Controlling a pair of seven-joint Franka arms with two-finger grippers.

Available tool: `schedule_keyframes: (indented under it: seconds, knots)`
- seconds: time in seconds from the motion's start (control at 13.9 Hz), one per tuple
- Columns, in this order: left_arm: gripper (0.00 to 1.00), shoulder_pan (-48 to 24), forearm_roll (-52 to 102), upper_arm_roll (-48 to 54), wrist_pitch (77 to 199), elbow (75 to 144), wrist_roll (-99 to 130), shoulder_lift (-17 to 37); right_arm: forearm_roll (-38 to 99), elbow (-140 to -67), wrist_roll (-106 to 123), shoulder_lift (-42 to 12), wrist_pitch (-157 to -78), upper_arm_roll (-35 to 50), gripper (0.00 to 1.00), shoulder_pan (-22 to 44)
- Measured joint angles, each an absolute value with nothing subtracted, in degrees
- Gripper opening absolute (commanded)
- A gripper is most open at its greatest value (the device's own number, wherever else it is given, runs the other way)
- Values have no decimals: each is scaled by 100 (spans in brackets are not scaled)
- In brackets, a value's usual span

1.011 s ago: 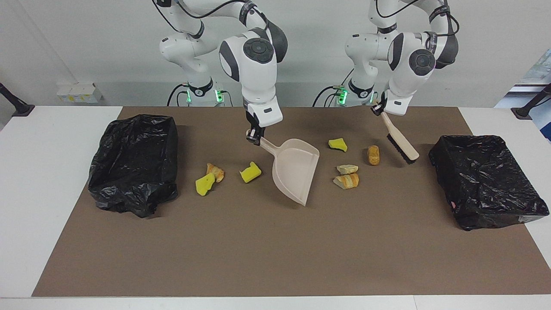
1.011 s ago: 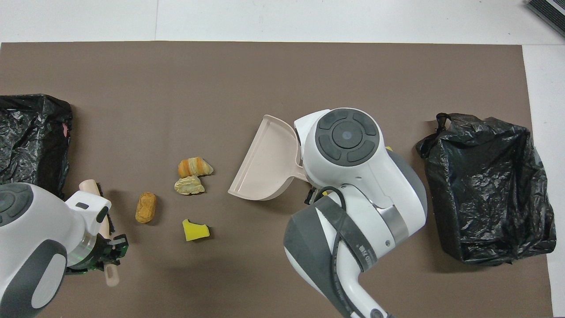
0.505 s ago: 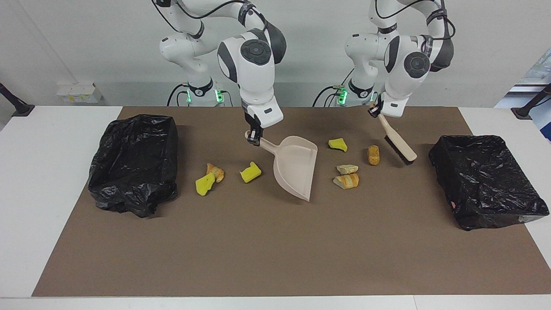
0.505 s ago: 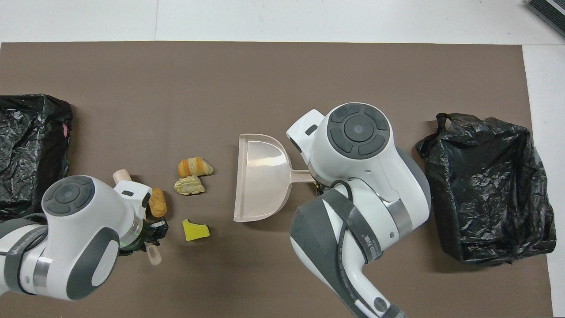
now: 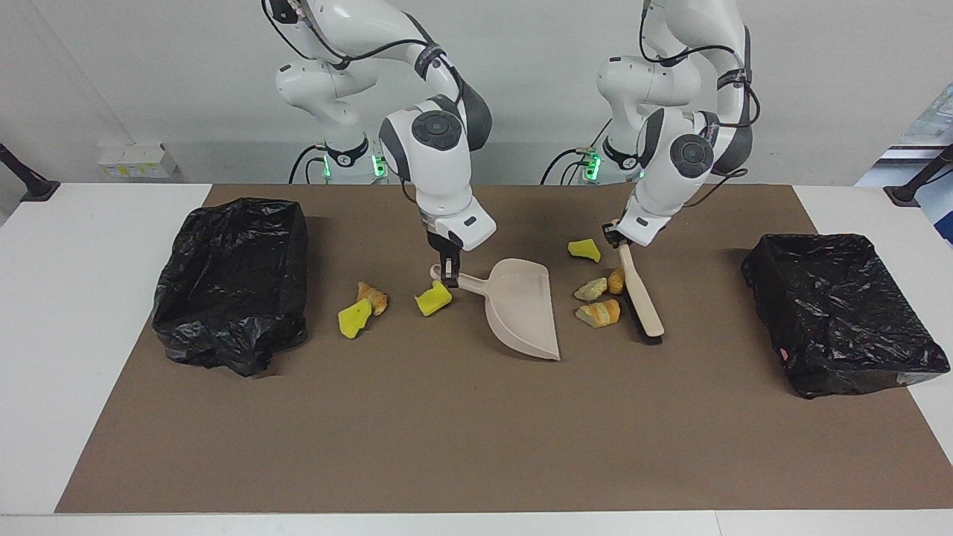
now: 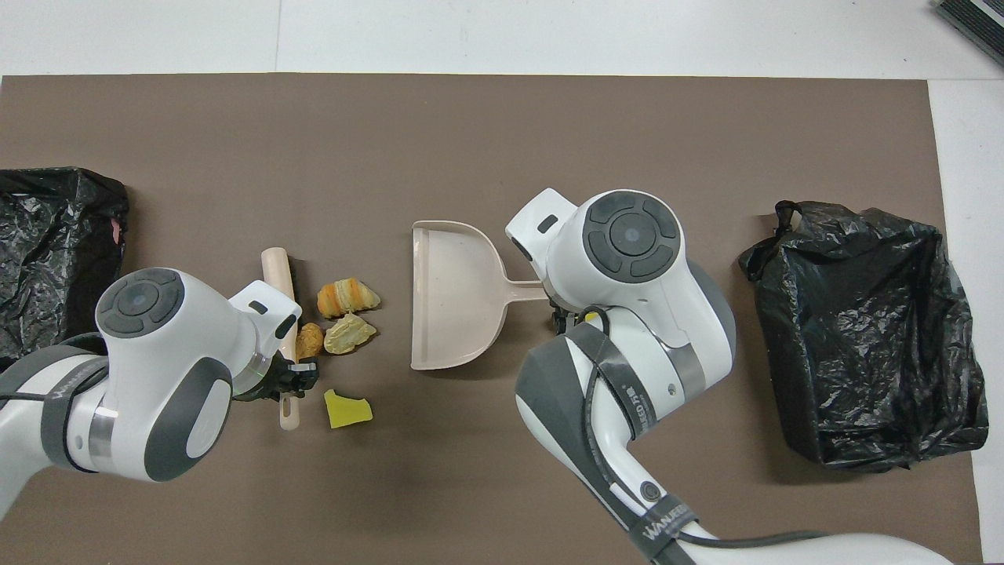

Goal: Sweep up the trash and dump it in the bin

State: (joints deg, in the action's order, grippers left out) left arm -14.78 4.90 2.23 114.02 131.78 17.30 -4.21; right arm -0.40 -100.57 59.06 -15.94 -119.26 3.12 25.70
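Beige dustpan (image 5: 521,305) is held above mid-desk, right gripper (image 5: 449,274) clamped on its handle, mouth turned toward the left arm's end. Left gripper (image 5: 616,238) is clamped on the brush (image 5: 642,298) handle; brush lies with its long axis running away from the robots, bristles down on the brown mat (image 5: 476,432).

3 bread lumps (image 5: 599,298) sit between brush and pan mouth, touching the brush side, so my read is a sideways push toward the pan does it.

1 yellow sponge chunk (image 5: 584,249) lies nearer the robots, off the brush line; likely missed.

3 more scraps (image 5: 387,301) lie beside the pan handle, toward the right arm's bin (image 5: 234,283). Other bin (image 5: 841,313) is well apart.
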Motion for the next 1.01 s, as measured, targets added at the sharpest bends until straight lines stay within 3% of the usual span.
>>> schedule_keyframes:
  seconds: [0.36,0.72,1.01]
  knots:
    - [0,-1580,847,305,11402,12923,1328,-57,295,-10079,5912,-1863,-12279,321,0,2574]
    - [0,-2224,1353,469,11403,12685,1072,-15,568,-10081,5911,-2039,-12606,333,0,2655]
    - [0,-2250,1381,615,11074,12463,1257,-83,581,-10081,5911,-2040,-12609,335,0,2666]
